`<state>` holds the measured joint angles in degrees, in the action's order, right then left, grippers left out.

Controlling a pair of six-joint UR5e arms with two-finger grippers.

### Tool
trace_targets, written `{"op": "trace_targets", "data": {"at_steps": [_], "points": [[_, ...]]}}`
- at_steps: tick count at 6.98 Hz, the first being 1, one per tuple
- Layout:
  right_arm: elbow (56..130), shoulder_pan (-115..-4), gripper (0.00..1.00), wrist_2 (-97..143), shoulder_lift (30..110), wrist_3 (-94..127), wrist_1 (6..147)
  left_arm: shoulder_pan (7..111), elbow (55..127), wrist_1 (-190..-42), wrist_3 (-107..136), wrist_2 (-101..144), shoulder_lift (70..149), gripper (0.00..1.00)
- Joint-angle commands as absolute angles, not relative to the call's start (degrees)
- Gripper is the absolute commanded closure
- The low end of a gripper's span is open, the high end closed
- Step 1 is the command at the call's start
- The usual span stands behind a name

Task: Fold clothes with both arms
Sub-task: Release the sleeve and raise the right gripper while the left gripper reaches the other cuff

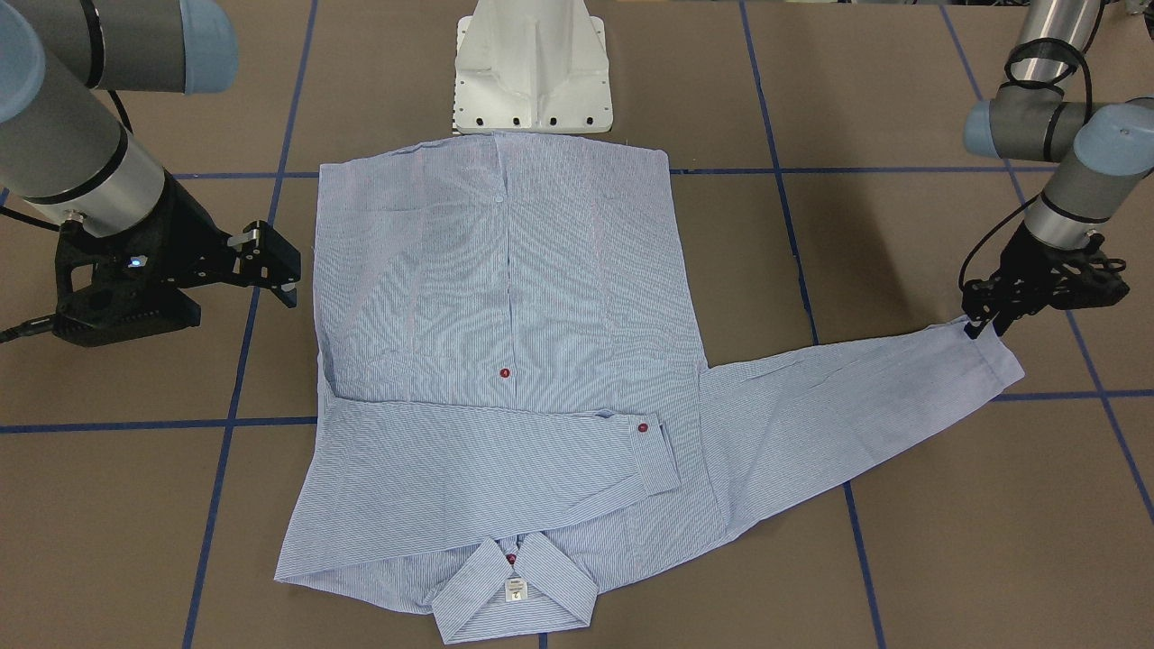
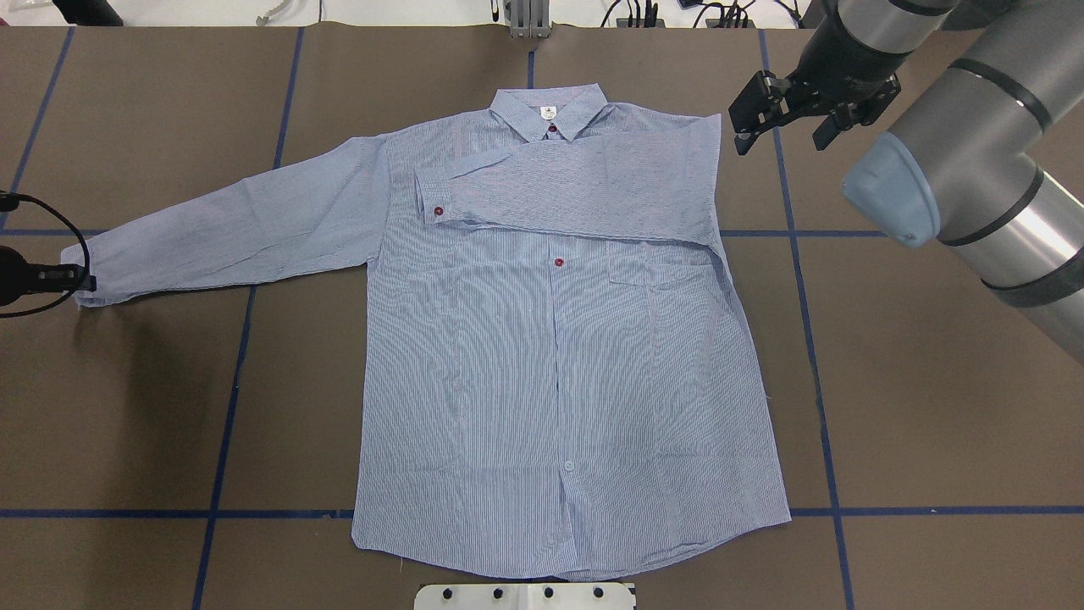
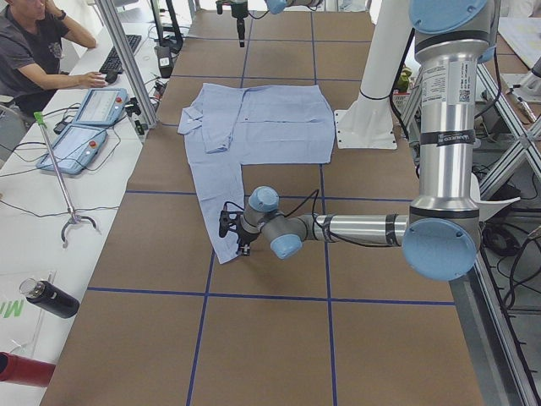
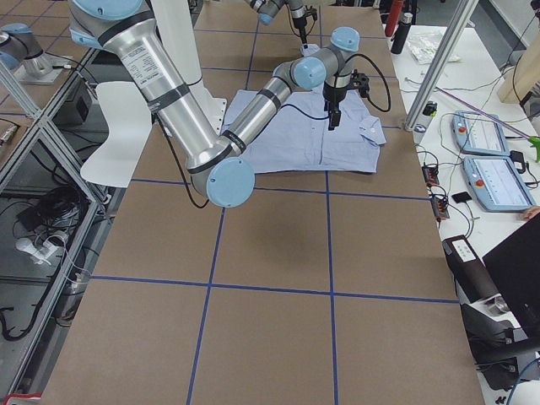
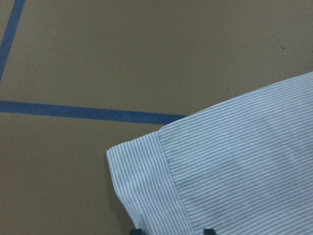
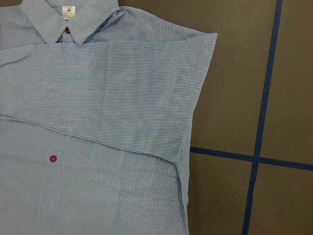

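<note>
Currently spread flat and front up on the brown table (image 2: 931, 424): 1 striped shirt (image 2: 559, 381), collar (image 2: 550, 110) on the side far from the robot's base, hem nearest the base. Sleeve on the robot's right (image 2: 584, 186) folded across the chest, its cuff with 1 red button (image 2: 439, 210) resting past the placket. Other sleeve (image 2: 237, 237) stretched out toward the robot's left, its cuff (image 5: 146, 186) flat on the table.

Left gripper (image 1: 978, 323) down low at the end of that cuff, touching it. In the wrist view, 2 fingertips (image 5: 209, 230) set apart with the cuff edge between them, so jaws parted, not pinched.

Right gripper (image 2: 781, 135) clear of the cloth. Hovers just beside the folded shoulder edge near the collar, jaws wide, gripping nothing.
</note>
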<state>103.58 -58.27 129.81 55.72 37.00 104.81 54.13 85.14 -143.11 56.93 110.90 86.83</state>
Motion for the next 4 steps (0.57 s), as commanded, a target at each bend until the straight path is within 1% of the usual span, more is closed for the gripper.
{"op": "trace_targets", "data": {"at_steps": [1, 4], "points": [[103.36, -58.1, 0.0, 129.81, 55.64, 37.09, 104.68, 53.97, 85.25, -143.09, 56.95, 110.92, 86.66, 0.51], [103.36, -57.83, 0.0, 129.73, 55.55, 37.44, 104.68, 53.88, 84.99, -143.0, 56.87, 110.83, 86.66, 0.49]]}}
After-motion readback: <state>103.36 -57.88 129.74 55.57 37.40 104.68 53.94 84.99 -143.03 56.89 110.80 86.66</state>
